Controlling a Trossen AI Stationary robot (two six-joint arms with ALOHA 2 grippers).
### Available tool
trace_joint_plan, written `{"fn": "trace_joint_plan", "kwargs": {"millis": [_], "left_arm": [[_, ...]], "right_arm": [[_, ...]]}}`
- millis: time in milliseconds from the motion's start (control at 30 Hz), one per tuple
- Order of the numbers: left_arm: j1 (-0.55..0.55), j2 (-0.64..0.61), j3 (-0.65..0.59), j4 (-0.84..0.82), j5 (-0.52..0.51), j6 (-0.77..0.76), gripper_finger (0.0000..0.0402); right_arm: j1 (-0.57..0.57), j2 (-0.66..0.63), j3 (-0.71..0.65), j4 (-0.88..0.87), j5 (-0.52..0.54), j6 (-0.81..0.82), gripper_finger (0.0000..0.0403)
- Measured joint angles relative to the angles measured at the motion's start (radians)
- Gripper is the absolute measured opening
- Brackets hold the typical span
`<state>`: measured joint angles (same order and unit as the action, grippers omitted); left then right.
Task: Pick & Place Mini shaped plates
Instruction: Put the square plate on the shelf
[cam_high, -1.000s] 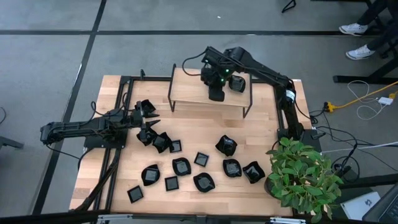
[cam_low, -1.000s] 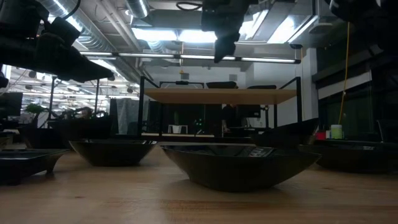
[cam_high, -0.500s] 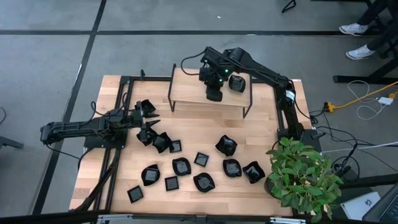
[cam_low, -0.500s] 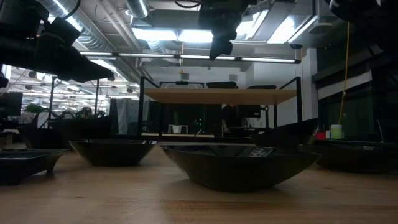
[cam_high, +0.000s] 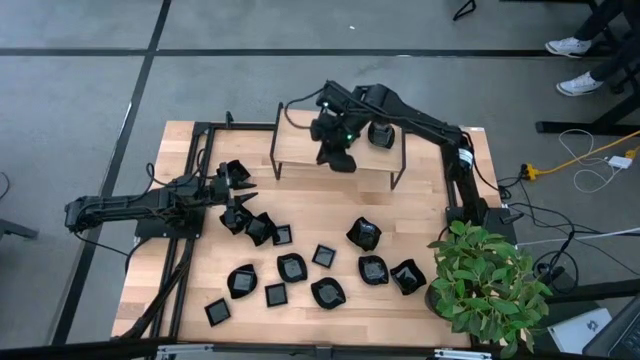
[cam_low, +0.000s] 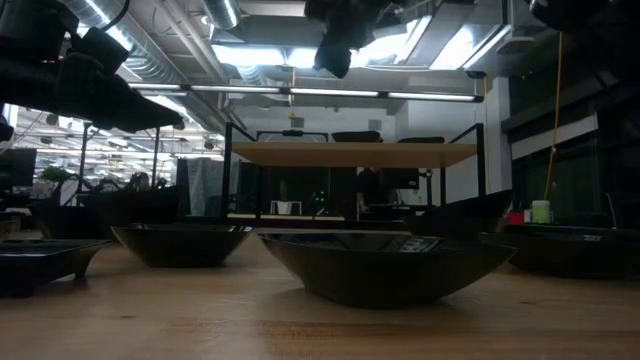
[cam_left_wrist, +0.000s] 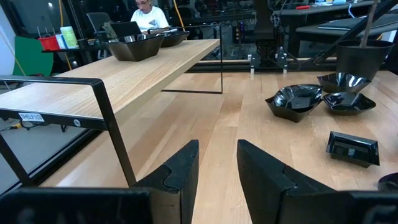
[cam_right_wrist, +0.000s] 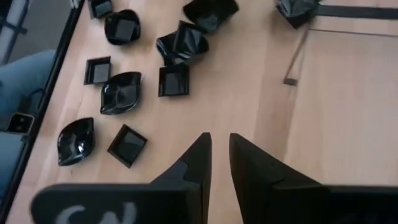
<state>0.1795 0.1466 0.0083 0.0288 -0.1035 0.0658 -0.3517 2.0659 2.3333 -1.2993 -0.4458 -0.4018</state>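
Several mini shaped plates, glossy and black, lie scattered on the wooden table (cam_high: 420, 210), among them a wavy one (cam_high: 364, 234) and a square one (cam_high: 275, 294). One more plate (cam_high: 381, 133) rests on the raised wooden shelf (cam_high: 300, 140); the left wrist view shows two there (cam_left_wrist: 135, 48). My right gripper (cam_high: 335, 158) hangs high above the shelf's middle, slanting down, fingers a little apart with nothing between them (cam_right_wrist: 221, 152). My left gripper (cam_high: 240, 187) waits well above the table near its left edge, open and empty (cam_left_wrist: 217, 165).
The shelf stands on thin black legs (cam_left_wrist: 118, 137) at the table's far side. A potted green plant (cam_high: 490, 285) stands at the near right corner. Black frame rails (cam_high: 200, 150) run along the left. Bare wood lies between the shelf and the plates.
My right gripper has swung toward the table's left edge, high above the shelf, rolling and tipping as it went. Its fingers keep the same small gap. The plates have not moved.
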Motion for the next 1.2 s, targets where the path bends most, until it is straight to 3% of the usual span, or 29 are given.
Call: {"fn": "trace_joint_plan", "kwargs": {"millis": [300,500,933,1200], "left_arm": [[0.000,0.000,0.000,0.000,0.000,0.000,0.0104],[0.000,0.000,0.000,0.000,0.000,0.000,0.0104],[0.000,0.000,0.000,0.000,0.000,0.000,0.0104],[0.000,0.000,0.000,0.000,0.000,0.000,0.0104]], "right_arm": [[0.134,0.006,0.000,-0.007,-0.009,-0.174,0.0058],[0.165,0.024,-0.002,-0.016,-0.046,-0.219,0.0058],[0.156,0.031,-0.297,0.076,-0.033,-0.181,0.0058],[0.202,-0.016,-0.330,0.068,0.006,-0.186,0.0057]]}}
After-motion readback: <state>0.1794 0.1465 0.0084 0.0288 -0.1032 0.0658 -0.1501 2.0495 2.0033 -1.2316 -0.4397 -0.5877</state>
